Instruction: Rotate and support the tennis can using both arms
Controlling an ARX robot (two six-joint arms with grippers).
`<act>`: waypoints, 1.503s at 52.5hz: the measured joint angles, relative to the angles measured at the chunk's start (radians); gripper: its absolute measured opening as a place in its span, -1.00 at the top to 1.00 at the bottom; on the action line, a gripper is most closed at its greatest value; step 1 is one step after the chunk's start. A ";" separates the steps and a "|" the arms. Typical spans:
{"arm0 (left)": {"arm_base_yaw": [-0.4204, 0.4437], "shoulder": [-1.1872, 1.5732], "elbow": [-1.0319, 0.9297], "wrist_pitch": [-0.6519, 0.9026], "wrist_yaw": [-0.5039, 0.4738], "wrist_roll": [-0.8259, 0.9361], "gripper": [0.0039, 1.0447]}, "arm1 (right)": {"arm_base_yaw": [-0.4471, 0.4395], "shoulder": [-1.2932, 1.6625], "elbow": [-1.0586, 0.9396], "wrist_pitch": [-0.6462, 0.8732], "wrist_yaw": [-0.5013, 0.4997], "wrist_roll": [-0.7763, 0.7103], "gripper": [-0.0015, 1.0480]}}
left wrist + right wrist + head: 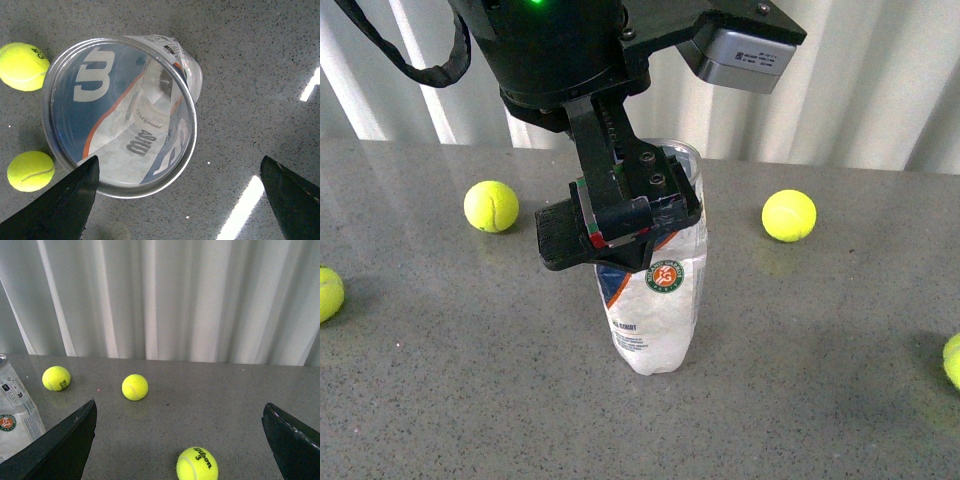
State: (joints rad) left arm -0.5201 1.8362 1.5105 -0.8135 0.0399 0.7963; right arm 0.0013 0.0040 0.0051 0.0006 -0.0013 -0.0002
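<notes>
Tabletop (820, 400): grey speckled stone-look surface; pleated white curtain (880, 90) along its far edge.

Left arm (550, 40): bulky black body with a green light, grey camera box at its side, hanging over the middle of the tabletop. Its gripper (620, 225) sits at the top of the tennis can. In the left wrist view the two black fingers (60, 200) stand wide apart, one just at the can's silver rim, the other well clear over bare tabletop; they clamp nothing.

Right gripper (180, 440): seen only from its own wrist camera; fingers (60, 445) spread wide, holding nothing, with tabletop and balls between them.

Tennis can (655, 300): crinkled clear plastic tube, white, navy and orange label, round emblem, standing upright near the middle of the tabletop, open mouth upward. The left wrist view looks down into it; a white "W" shows through the wall, no ball visible inside.

Tennis balls, yellow-green, loose on the tabletop: one (491, 206) left of the can, one (788, 215) right of it, one (325, 293) at the left edge, one (952, 360) at the right edge. All are apart from the can.
</notes>
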 joint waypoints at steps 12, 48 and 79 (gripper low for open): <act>0.034 -0.140 -0.030 0.060 0.196 -0.167 -0.87 | 0.000 0.000 0.000 0.000 0.000 0.000 -0.86; 0.174 -0.515 -0.645 1.219 -0.339 -0.812 -0.27 | 0.000 0.000 0.000 0.000 0.003 0.000 -0.86; 0.392 -0.919 -1.271 1.480 -0.168 -0.801 0.94 | 0.000 0.000 0.000 0.000 0.000 0.000 -0.86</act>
State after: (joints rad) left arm -0.1280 0.9173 0.2394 0.6666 -0.1280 -0.0051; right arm 0.0013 0.0036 0.0051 0.0006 -0.0013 -0.0002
